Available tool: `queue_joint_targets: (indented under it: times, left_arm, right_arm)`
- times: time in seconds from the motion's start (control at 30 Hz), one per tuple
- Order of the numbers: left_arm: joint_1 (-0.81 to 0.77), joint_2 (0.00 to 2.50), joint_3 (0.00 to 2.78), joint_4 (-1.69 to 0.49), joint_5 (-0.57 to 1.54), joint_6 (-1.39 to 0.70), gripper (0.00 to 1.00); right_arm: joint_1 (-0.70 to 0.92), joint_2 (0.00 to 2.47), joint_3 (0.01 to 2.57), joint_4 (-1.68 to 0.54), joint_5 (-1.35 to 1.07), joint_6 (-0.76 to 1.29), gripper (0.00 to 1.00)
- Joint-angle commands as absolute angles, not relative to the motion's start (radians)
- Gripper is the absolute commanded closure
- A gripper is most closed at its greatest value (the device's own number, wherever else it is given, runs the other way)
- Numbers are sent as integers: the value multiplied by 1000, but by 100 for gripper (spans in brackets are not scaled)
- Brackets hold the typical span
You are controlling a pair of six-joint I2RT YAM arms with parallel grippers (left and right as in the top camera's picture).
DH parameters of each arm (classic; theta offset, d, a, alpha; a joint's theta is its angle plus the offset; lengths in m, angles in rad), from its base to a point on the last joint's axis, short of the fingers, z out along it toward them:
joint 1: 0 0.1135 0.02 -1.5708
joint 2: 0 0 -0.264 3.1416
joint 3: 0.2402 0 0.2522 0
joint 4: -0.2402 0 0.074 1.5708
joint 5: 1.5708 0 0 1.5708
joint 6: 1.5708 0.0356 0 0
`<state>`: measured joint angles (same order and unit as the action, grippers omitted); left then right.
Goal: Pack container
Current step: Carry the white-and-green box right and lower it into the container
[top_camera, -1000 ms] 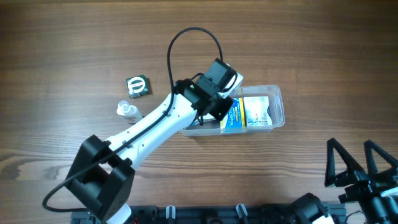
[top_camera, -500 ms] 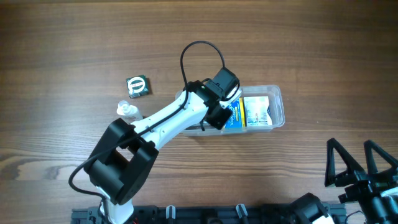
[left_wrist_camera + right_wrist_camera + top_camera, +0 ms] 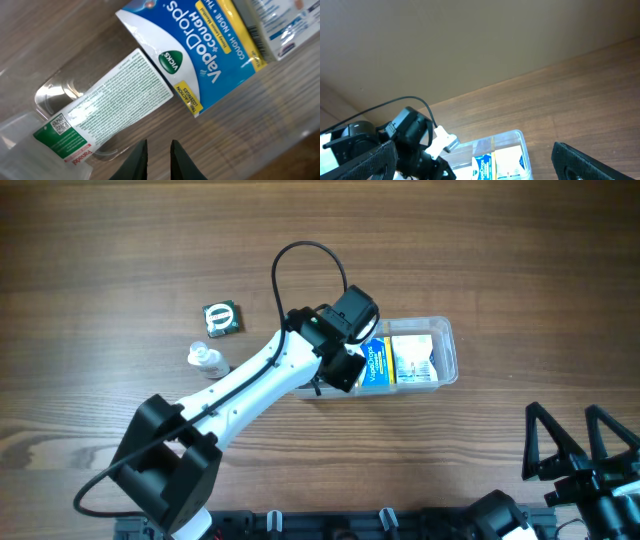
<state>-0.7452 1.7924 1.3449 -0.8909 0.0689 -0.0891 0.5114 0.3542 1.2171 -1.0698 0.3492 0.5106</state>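
The clear plastic container (image 3: pixel 447 332) lies right of centre. It holds a blue VapoDrops box (image 3: pixel 374 366), a white box (image 3: pixel 412 360) and a green and white Panadol box (image 3: pixel 102 112) lying flat at its left end. My left gripper (image 3: pixel 338 372) hovers over the container's left end. In the left wrist view its fingertips (image 3: pixel 159 150) are almost together with nothing between them, just off the Panadol box. The blue box (image 3: pixel 210 50) and the container's rounded corner (image 3: pixel 47 95) show there too. My right gripper (image 3: pixel 575 445) is open and empty at the front right.
A small green square packet (image 3: pixel 222 318) and a small clear bottle (image 3: pixel 203 358) lie on the wooden table left of the container. The left arm's cable loops above the wrist (image 3: pixel 300 255). The right wrist view shows the container (image 3: pixel 517 137) from afar.
The left wrist has shifted slightly left and toward the front over the container's left end, and its elbow has swung. The boxes and the right arm have not moved.
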Motion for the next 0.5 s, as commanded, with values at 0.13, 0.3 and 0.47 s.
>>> queue_joint_targets:
  times: [0.13,0.3,0.47]
  left_arm:
    - [-750,1851,1236,-803,-28,-181,85]
    - [-749,1854,1183,-731,-61,-180,80]
    - [-748,1876,1160,-662,-115,-164,76]
  right_arm:
    - [513,350,1216,-1068,369,500,0]
    - [513,350,1216,-1068,369,500,0]
    - [513,350,1216,-1068,369,500,0]
